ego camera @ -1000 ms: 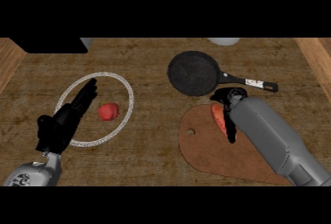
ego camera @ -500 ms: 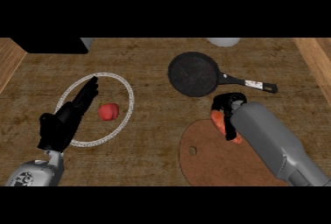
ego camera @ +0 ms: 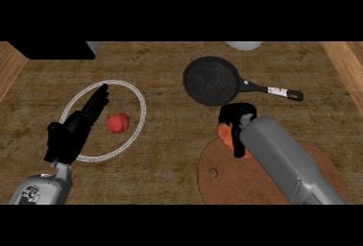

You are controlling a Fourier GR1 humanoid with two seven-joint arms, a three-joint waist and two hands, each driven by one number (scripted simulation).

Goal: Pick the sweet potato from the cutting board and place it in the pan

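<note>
Orange sweet potato (ego camera: 225,134) — seemingly gripped by curled right hand (ego camera: 237,113) — near pan (ego camera: 211,80); left hand (ego camera: 67,137) open

You're looking at a coarse-grained brown wooden counter (ego camera: 170,149), matt throughout. The round black pan (ego camera: 211,80) looks like dull, faintly pebbled metal. The reddish-brown wooden cutting board (ego camera: 230,185) is smoother. The grey right forearm (ego camera: 284,158) has a smooth shell with a soft sheen; the black left hand (ego camera: 67,137) and orange sweet potato (ego camera: 226,134) look matt.

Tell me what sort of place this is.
Most likely a kitchen: a black pan lies on a wood-grain counter beside a round cutting board, and the right hand holds a sweet potato.
</note>
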